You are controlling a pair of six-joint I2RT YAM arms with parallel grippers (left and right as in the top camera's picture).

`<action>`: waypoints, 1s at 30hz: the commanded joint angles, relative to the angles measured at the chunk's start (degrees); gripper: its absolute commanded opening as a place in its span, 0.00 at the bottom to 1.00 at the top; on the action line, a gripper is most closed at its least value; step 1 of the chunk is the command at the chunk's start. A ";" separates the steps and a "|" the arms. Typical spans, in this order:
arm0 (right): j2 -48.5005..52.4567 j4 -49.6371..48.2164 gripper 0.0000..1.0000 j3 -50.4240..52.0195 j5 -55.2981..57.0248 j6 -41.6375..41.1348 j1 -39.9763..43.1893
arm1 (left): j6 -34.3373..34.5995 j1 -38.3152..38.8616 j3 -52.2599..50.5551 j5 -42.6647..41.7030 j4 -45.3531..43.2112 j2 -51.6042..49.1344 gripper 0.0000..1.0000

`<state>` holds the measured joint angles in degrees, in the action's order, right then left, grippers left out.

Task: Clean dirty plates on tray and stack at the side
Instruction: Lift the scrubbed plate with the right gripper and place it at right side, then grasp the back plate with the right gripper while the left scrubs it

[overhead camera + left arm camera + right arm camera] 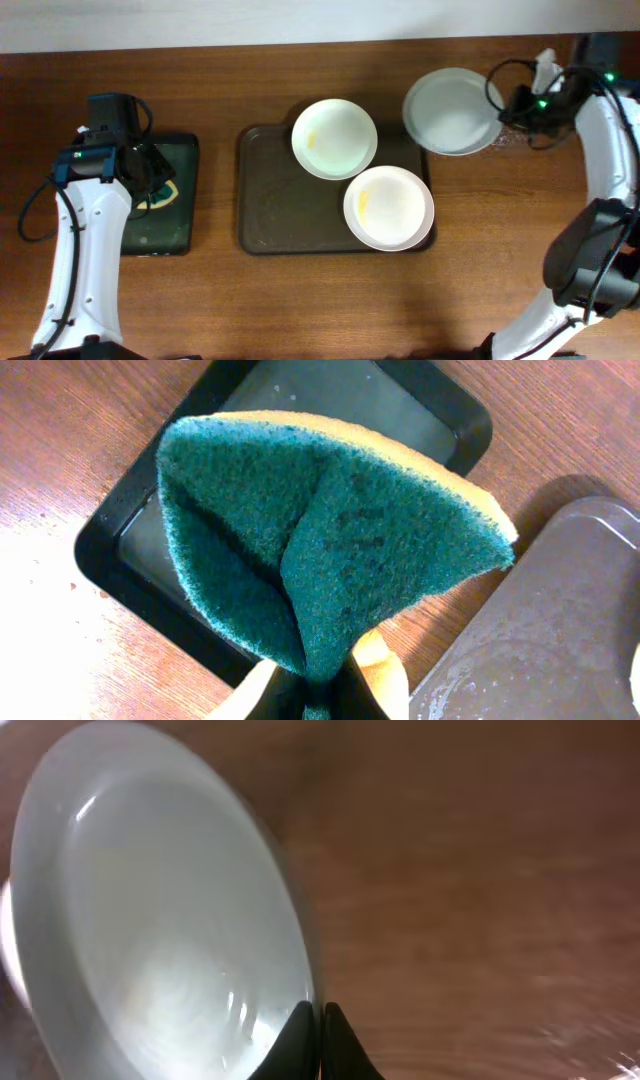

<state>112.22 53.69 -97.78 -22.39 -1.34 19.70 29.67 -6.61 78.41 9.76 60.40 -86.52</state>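
Upper right, the right gripper (pixel 318 1013) pinches the bluish plate (pixel 455 110) by its rim, tilted, I think. The left gripper (pixel 320 695) clamps a folded green sponge (pixel 330 530).

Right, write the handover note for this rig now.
Left gripper: shut on the folded green-and-yellow sponge, above the narrow black tray.
Right gripper: shut on the rim of the bluish-white round plate, beyond the dark brown rectangular tray's right end; no smear seen.
On that tray: two white round plates, both smeared yellow.
Done: nothing stacked. To do: wipe those two, stack all three aside.
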 commanded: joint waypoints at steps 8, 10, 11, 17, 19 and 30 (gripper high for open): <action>1.84 -19.47 0.51 14.97 9.05 -7.43 3.13 | 0.28 -0.20 0.26 -1.01 -0.28 -0.04 0.00; 0.55 -12.07 0.83 8.83 3.89 -4.68 0.96 | 0.28 -0.20 0.26 -1.01 -0.33 -0.04 0.00; -0.09 -9.86 0.85 6.45 0.96 -4.66 -0.74 | 0.28 -0.20 0.26 -1.01 -0.39 -0.04 0.00; 2.89 -13.09 0.83 5.42 -0.59 -5.68 -21.55 | -4.48 2.03 0.26 -6.14 -2.36 -0.04 0.00; 7.19 -16.46 0.75 5.42 9.84 -11.78 -28.17 | -4.48 3.52 0.26 -5.99 -2.45 -0.04 0.00; 14.80 -21.27 0.04 5.38 10.45 -14.14 -36.04 | -4.48 4.35 -0.81 -6.27 -3.17 -0.15 0.00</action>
<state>125.86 32.10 -91.64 -9.30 -15.35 -15.33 26.13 -2.52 77.87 4.25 57.76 -86.70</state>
